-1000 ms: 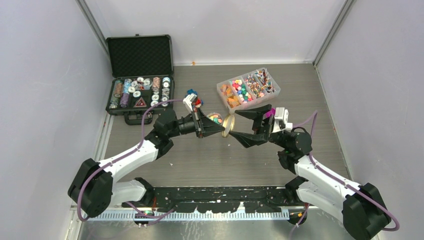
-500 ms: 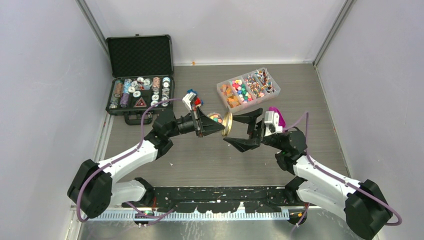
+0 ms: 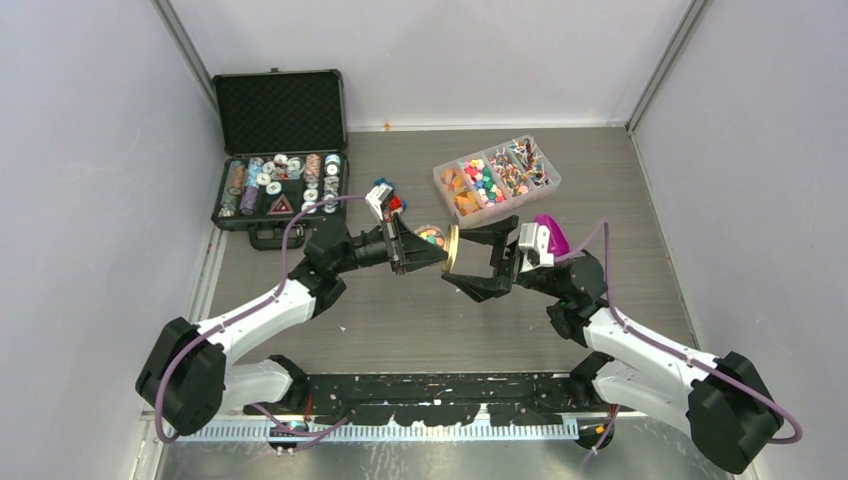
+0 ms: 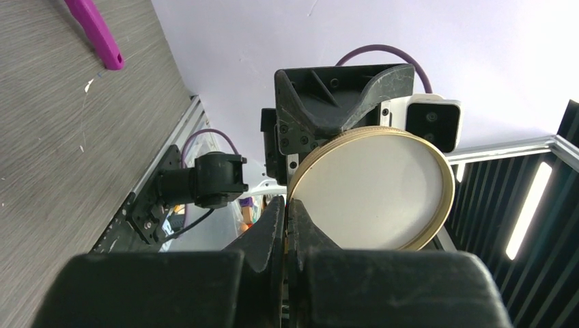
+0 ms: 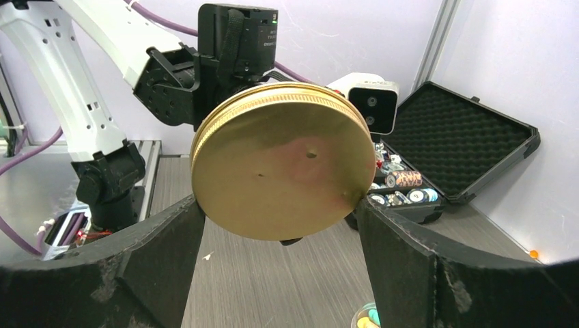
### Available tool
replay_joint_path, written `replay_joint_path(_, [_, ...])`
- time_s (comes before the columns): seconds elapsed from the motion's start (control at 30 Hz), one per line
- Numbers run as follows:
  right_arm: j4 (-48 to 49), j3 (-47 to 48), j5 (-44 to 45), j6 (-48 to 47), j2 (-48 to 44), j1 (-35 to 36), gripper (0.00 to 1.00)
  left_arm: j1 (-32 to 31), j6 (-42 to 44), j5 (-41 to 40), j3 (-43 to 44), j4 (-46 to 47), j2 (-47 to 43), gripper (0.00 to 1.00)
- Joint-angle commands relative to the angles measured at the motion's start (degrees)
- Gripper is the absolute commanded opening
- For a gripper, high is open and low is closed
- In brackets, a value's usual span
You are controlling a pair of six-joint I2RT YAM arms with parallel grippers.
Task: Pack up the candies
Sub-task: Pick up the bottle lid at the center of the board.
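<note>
My left gripper (image 3: 438, 262) is shut on the rim of a round gold lid (image 3: 452, 250) and holds it on edge above the table. The lid's pale inner face shows in the left wrist view (image 4: 375, 188), pinched at its lower left edge by my left gripper (image 4: 287, 213). My right gripper (image 3: 456, 258) is open, one finger on each side of the lid (image 5: 283, 160), close to its edges. Candies fill a small clear jar (image 3: 430, 236) under the left gripper and a clear divided box (image 3: 497, 175) behind.
An open black case (image 3: 280, 180) of round chips stands at the back left. A blue-and-red brick figure (image 3: 385, 195) sits near the left wrist. A purple scoop (image 3: 552, 232) lies by the right wrist. The jar's rim shows low in the right wrist view (image 5: 365, 316).
My right gripper has moved left toward the lid and its open fingers now straddle it. The left gripper and lid have hardly moved.
</note>
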Motion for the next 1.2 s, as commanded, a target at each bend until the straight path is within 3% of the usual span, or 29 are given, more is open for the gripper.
replay_joint_path(0.0, [-4.0,3.6,0.5,-5.1,-2.4,0.2,0.85,-0.3,2.4,5.9,1.4,1.5,0.9,0.0])
replay_joint_path(0.4, [-13.8,4.0,1.9,-10.0,-9.1,0.1,0.85,0.0,11.8,8.6,4.8,-11.1,0.3,0.0])
replay_joint_path(0.77, [-17.1,6.0,0.5,-11.7,-9.5,0.2,0.85,0.6,14.7,12.4,6.5,-13.7,1.9,0.0])
replay_joint_path(0.93, [-23.9,7.9,0.8,-14.9,-10.6,0.2,0.85,1.2,17.9,14.3,7.7,-16.8,2.2,0.0])
replay_joint_path(1.17, [-19.3,8.2,-2.0,-9.5,-6.6,0.2,0.83,1.4,19.9,14.5,8.4,-17.9,2.7,0.0])
